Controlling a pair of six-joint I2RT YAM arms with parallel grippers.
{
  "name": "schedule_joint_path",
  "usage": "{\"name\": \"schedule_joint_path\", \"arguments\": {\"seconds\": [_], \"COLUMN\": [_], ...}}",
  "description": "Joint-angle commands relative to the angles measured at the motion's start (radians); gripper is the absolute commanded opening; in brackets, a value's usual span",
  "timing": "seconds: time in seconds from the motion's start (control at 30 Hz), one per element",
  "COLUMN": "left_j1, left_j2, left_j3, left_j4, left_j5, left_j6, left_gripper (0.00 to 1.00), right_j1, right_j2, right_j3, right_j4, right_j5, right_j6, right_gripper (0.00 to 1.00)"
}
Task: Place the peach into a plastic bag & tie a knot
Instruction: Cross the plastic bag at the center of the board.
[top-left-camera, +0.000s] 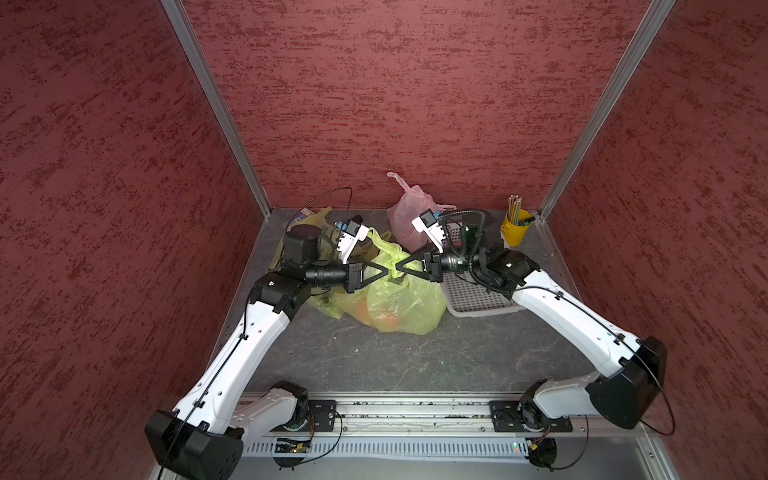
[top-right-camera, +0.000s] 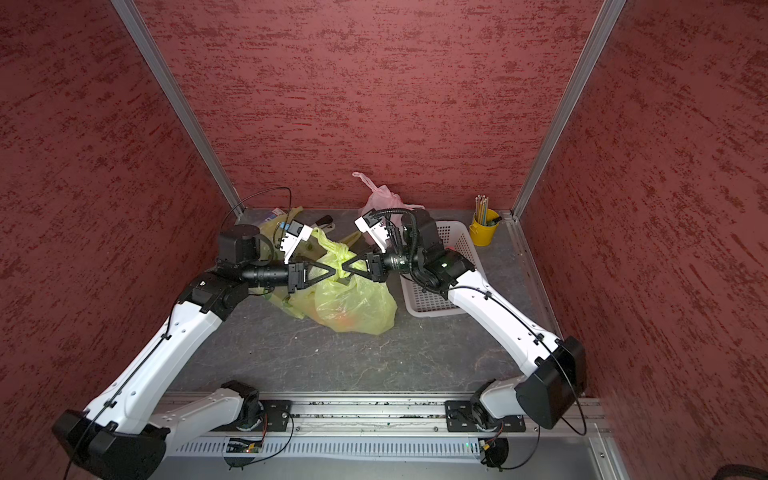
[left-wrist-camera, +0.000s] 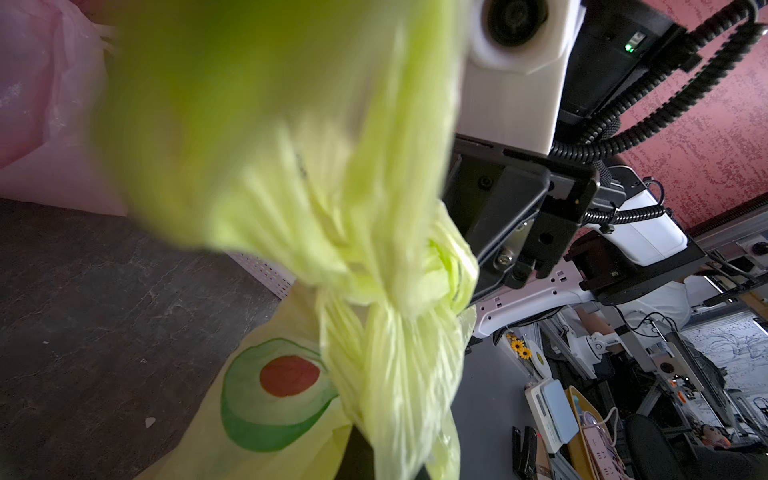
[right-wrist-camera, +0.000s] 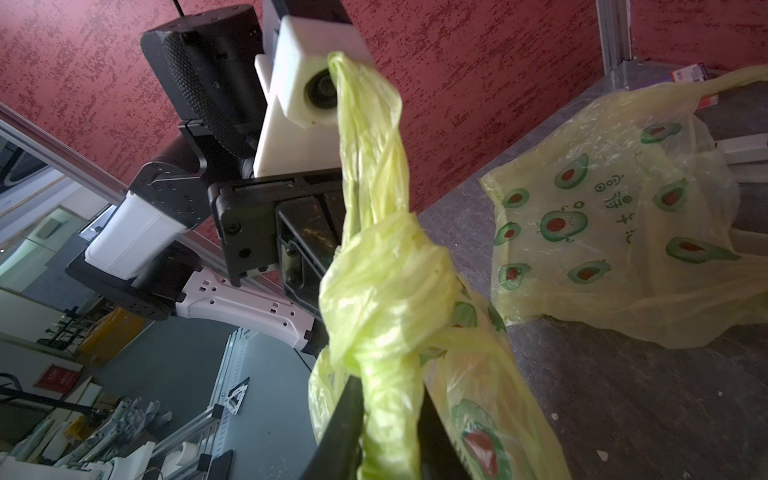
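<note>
Meeting tip to tip over the table (top-left-camera: 374, 361), the left gripper (top-left-camera: 387, 274) pinches the top of the yellow-green bag (top-left-camera: 401, 305) and the right gripper is still part open around it in a top view. The bag sits on the table between the two arms. An orange lump, the peach (top-left-camera: 388, 320) (top-right-camera: 347, 320), shows through the thin plastic near the bottom of the bag in both top views. A pink bag (top-left-camera: 405, 222) stands behind by the back wall. A white basket (top-left-camera: 473, 301) lies just beside the bag, under the right arm, and a yellow cup (top-left-camera: 515, 230) of pencils stands in the far corner.

In the left wrist view, the bag's neck is blurry and very near the lens. The left gripper is squeezed tight on one twisted end of it. The knot (left-wrist-camera: 440, 266) sits just past the grip.

In the right wrist view, the knot is a fat lump in the neck. The right gripper's fingers (right-wrist-camera: 340, 424) sit close on each side of the twisted end that comes out of the knot, still a little open. Another yellow bag (right-wrist-camera: 602, 232) with avocado pictures lies flat on the table behind.
</note>
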Motion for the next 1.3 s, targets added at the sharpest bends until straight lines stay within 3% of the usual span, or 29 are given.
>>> {"name": "schedule_joint_path", "arguments": {"seconds": [0.0, 0.3, 0.77, 0.93, 1.03, 1.27], "left_j1": [0.013, 0.019, 0.011, -0.014, -0.035, -0.123], "left_j2": [0.005, 0.013, -0.003, -0.008, -0.006, 0.01], "left_j3": [0.041, 0.044, 0.046, 0.038, 0.034, 0.009], "left_j4": [0.021, 0.027, 0.037, 0.083, 0.122, 0.196], "left_j5": [0.022, 0.038, 0.075, 0.082, 0.08, 0.017], "left_j6": [-0.007, -0.017, -0.054, -0.089, -0.118, -0.154], "left_gripper": [0.0, 0.0, 0.0, 0.0, 0.0, 0.0], "right_j1": [-0.005, -0.006, -0.01, -0.01, -0.009, -0.008], "right_j2": [-0.014, -0.021, 0.004, 0.027, 0.025, -0.012], "right_j3": [0.029, 0.03, 0.078, 0.098, 0.084, -0.019], "right_j4": [-0.025, -0.047, -0.063, -0.05, 0.009, 0.26], "right_j5": [-0.014, 0.0, 0.126, 0.183, 0.218, 0.315], "right_j6": [-0.027, -0.043, -0.043, -0.027, 0.01, 0.156], "right_gripper": [0.22, 0.22, 0.21, 0.11, 0.01, 0.0]}}
